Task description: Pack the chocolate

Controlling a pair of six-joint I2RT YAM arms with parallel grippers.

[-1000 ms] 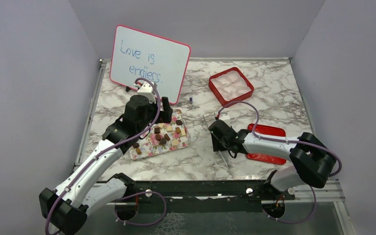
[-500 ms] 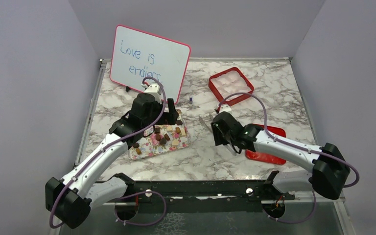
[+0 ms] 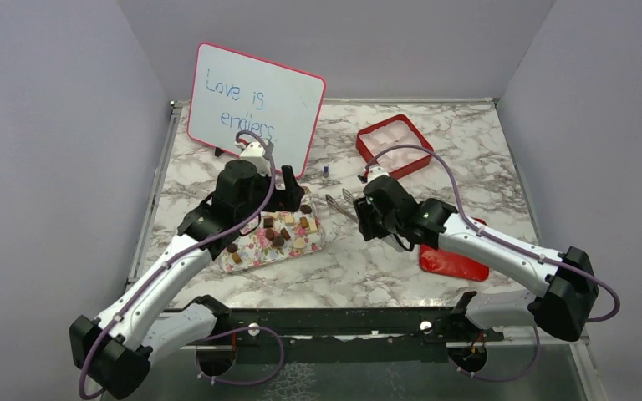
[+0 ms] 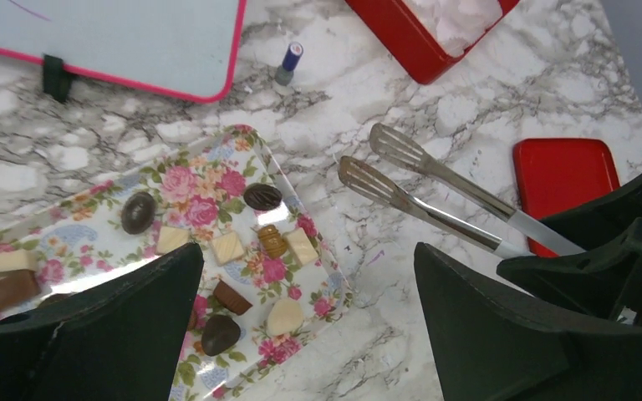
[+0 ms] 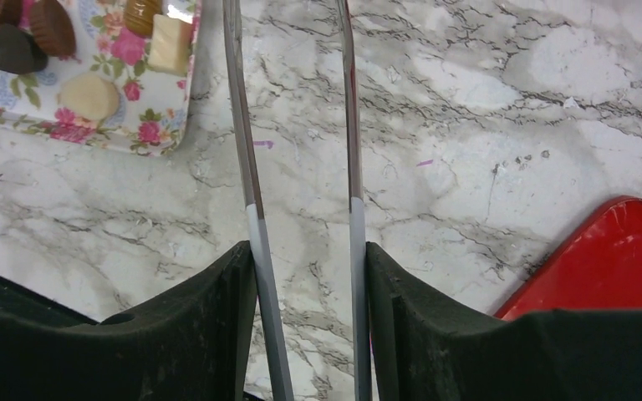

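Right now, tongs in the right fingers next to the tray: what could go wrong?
1. The left fingers hang open over the tray, close to the tips of the tongs; they may collide.
2. The chocolates are tiny and crowded, so the broad tips might knock neighbours off the tray.
3. The right fingers squeeze two thin, smooth arms; the tongs could twist or slip.

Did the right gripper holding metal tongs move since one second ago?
Yes. The right gripper went toward the far edge, away from the flat red lid, and swung the metal tongs leftward, nearer the pink floral tray.
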